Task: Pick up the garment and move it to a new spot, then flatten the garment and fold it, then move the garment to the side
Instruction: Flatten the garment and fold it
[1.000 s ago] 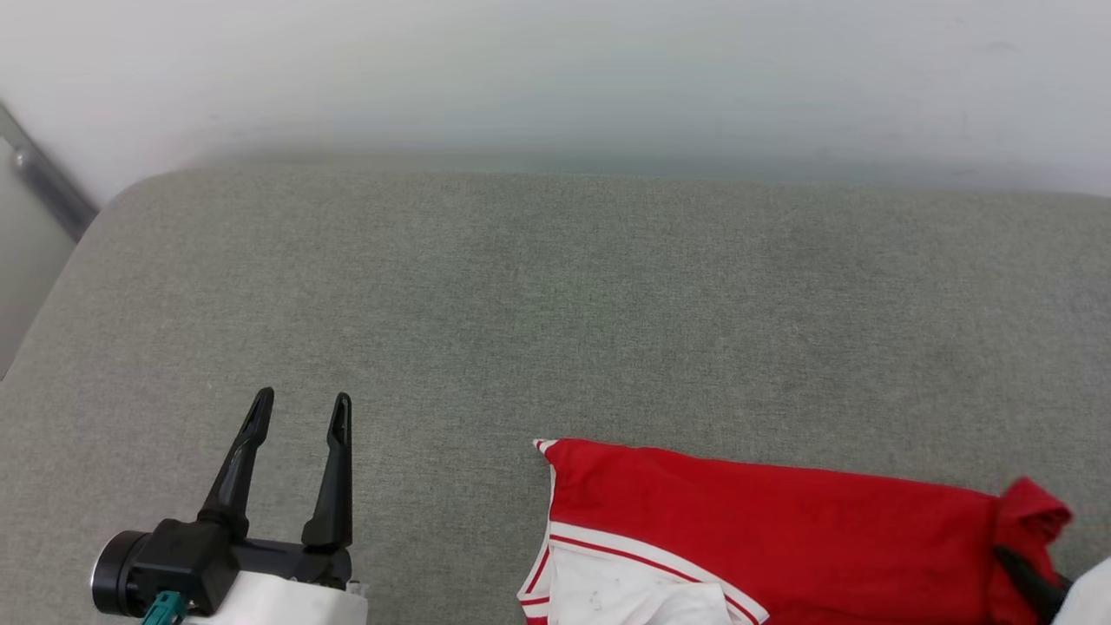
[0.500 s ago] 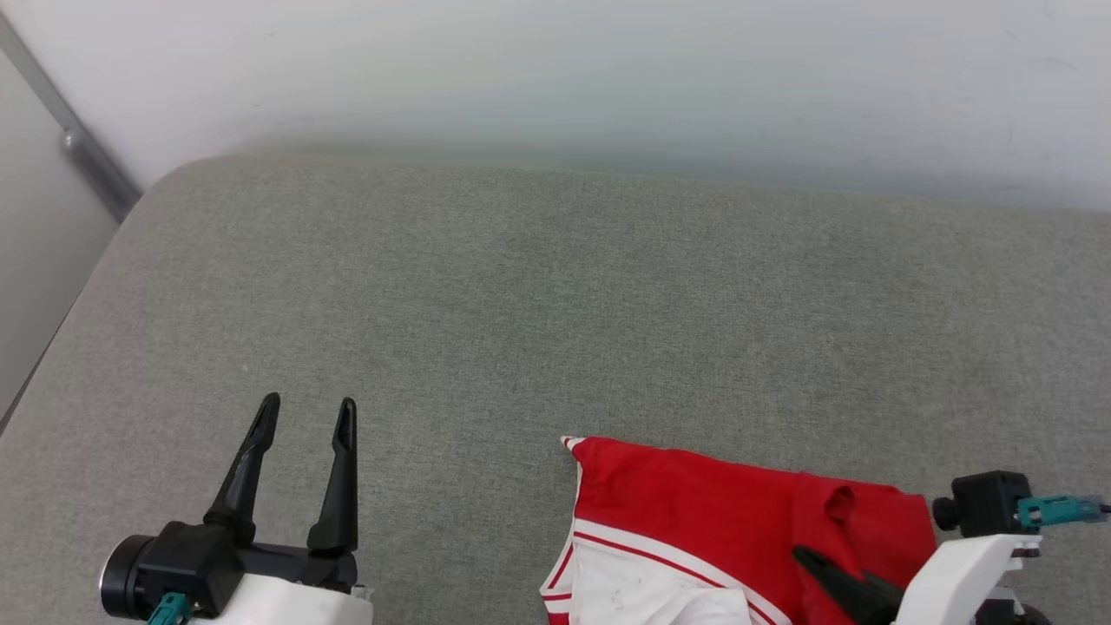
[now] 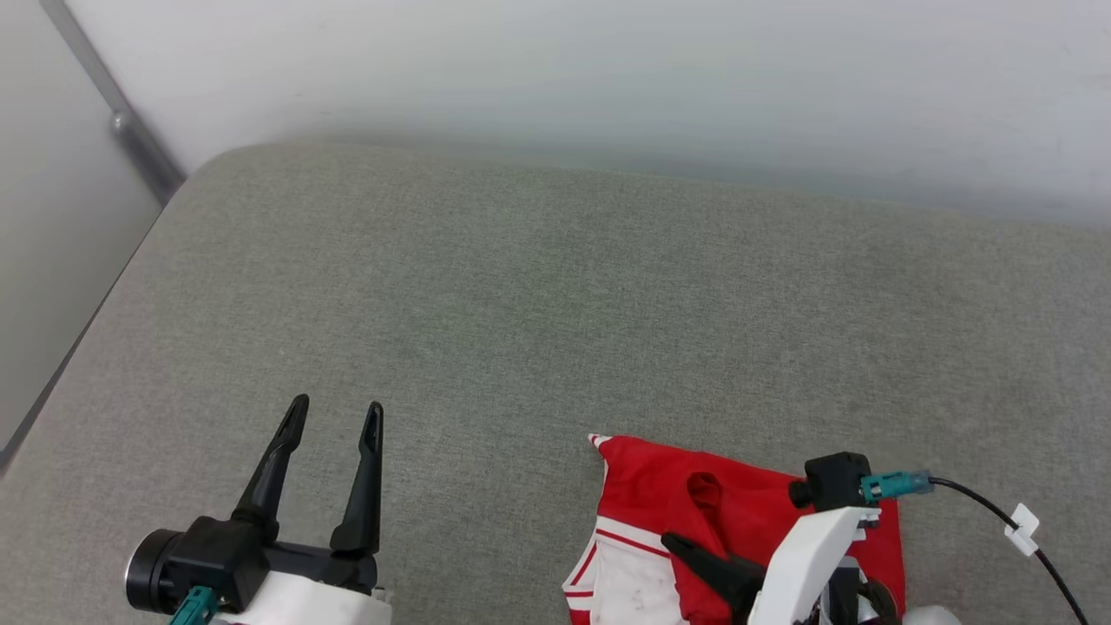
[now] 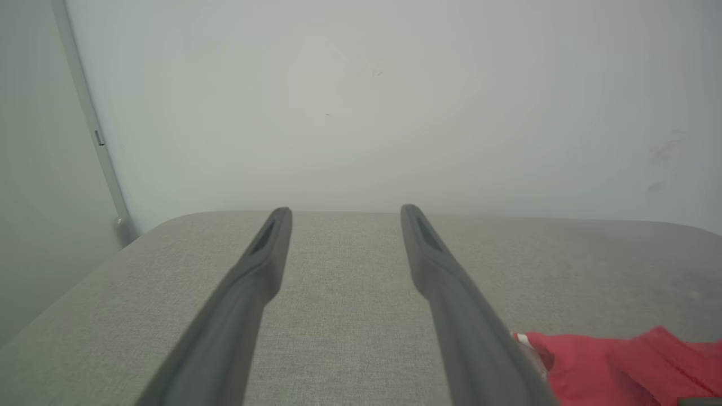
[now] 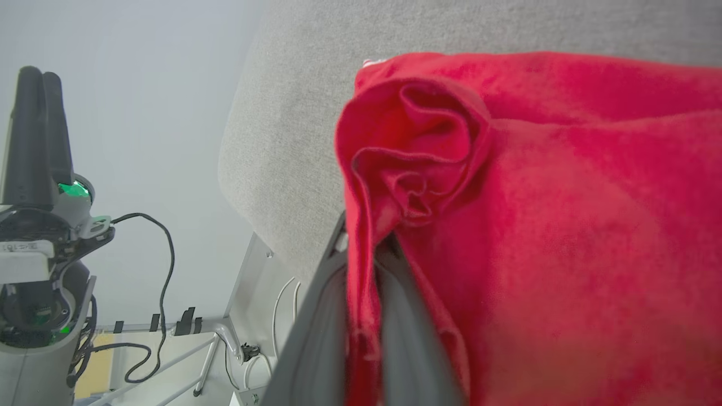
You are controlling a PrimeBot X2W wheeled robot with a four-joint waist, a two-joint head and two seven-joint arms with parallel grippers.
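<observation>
Right gripper [image 3: 673,544] pinches a garment [image 3: 746,512] fold, seemingly lifted. Left gripper [image 3: 337,404] is spread wide. Open cushion [image 3: 521,304] reaches the wall [image 3: 608,69].

- Left gripper [image 3: 337,404]: lower left in the head view, fingers spread wide, pointing forward.
- Right gripper [image 3: 673,544]: lower right, fingers pinched together on a fold of the garment [image 3: 647,486], pointing toward the robot's left.
- Right forearm [image 3: 803,560]: white, slanting across.
</observation>
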